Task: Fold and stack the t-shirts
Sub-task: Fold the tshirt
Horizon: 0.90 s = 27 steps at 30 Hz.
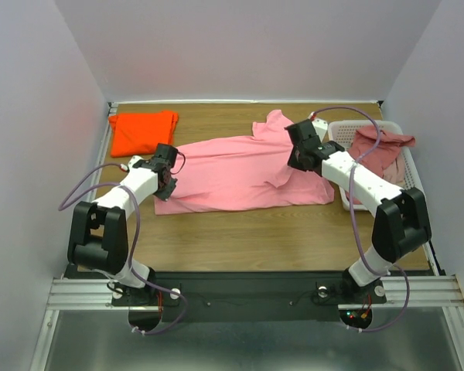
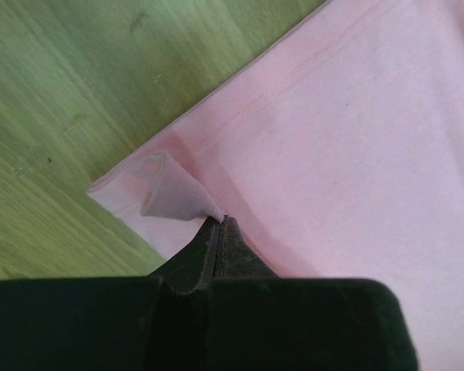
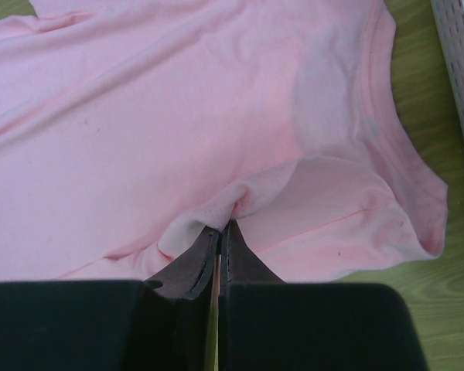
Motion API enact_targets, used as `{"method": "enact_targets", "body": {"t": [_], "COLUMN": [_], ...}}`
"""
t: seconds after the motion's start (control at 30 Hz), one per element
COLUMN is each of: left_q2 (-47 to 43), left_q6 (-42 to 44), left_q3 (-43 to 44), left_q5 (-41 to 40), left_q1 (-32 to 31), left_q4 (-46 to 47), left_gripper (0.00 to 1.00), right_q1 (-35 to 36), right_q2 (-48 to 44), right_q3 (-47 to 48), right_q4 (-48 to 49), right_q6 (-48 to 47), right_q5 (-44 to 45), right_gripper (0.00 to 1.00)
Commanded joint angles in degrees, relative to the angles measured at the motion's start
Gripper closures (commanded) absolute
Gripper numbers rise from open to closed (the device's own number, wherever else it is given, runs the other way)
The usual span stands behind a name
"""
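A bubblegum pink t-shirt [image 1: 243, 170] lies spread across the middle of the table. My left gripper [image 1: 168, 166] is shut on its hem corner at the left end; the left wrist view shows the pinched fold [image 2: 174, 193] just ahead of the closed jaws [image 2: 220, 224]. My right gripper [image 1: 300, 154] is shut on a fold of the pink t-shirt [image 3: 216, 116] near the collar, with the cloth bunched at the closed jaws [image 3: 224, 228]. A folded bright orange t-shirt [image 1: 141, 130] lies at the far left. Dusty rose t-shirts [image 1: 383, 147] lie in the basket.
A white plastic mesh basket [image 1: 342, 131] stands at the far right, beside my right arm; its wall shows in the right wrist view [image 3: 460, 69]. White walls close in the table on three sides. Bare wood [image 1: 255, 236] lies between the pink t-shirt and the arm bases.
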Motion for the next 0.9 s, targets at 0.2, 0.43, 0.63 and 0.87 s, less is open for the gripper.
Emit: {"method": "enact_targets", "body": {"t": [0.2, 0.43, 0.63, 0.87], "left_q2": [2.68, 3.91, 8.64, 12.26], "left_q6": [2.46, 3.34, 6.33, 6.86], "left_q3": [5.44, 7.55, 9.74, 11.07], "left_q5": [-4.44, -5.41, -4.62, -4.62], "left_q1": [1.70, 1.87, 2.75, 3.28], "left_q4": [-1.39, -1.22, 0.98, 2.21], "left_gripper": [1.00, 1.00, 1.00, 1.00], "right_q1": [-2.24, -3.56, -4.35, -5.32], "right_q2": [3.00, 4.05, 6.16, 9.67], "right_q3": [5.45, 6.41, 8.34, 10.72], "right_q4": [2.96, 3.05, 3.14, 3.23], "right_q6": [-2.45, -2.62, -3.32, -4.56], "right_q5": [1.75, 2.36, 3.33, 3.42], "right_gripper": [1.00, 1.00, 1.00, 1.00]}}
